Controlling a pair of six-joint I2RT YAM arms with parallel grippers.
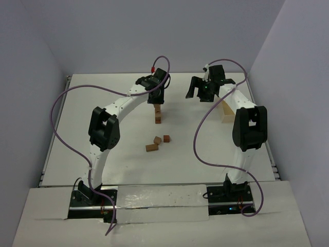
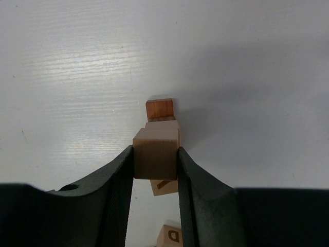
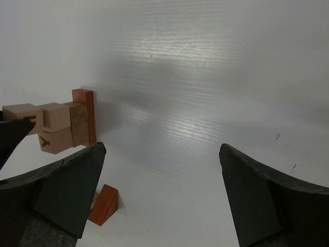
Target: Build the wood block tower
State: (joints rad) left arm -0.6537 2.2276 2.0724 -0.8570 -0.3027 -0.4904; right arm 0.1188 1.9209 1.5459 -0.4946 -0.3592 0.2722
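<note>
The tower [image 1: 158, 115] is a narrow column of tan and reddish-brown blocks in the middle of the table. My left gripper [image 1: 156, 95] is right above it, shut on a tan cube [image 2: 156, 149] held at the column's top. Through the left wrist view, the lower blocks show past the cube, with a reddish-brown one [image 2: 160, 108] farthest. The right wrist view shows the tower [image 3: 66, 123] from the side at the left. My right gripper [image 1: 208, 88] is open and empty, off to the tower's right [image 3: 162, 154].
Three loose wood blocks [image 1: 157, 140] lie in front of the tower. One is a reddish wedge [image 3: 105, 204]. A lettered block [image 2: 172, 236] shows below the left fingers. A pale wooden tray [image 1: 226, 110] stands at the right, behind the right arm.
</note>
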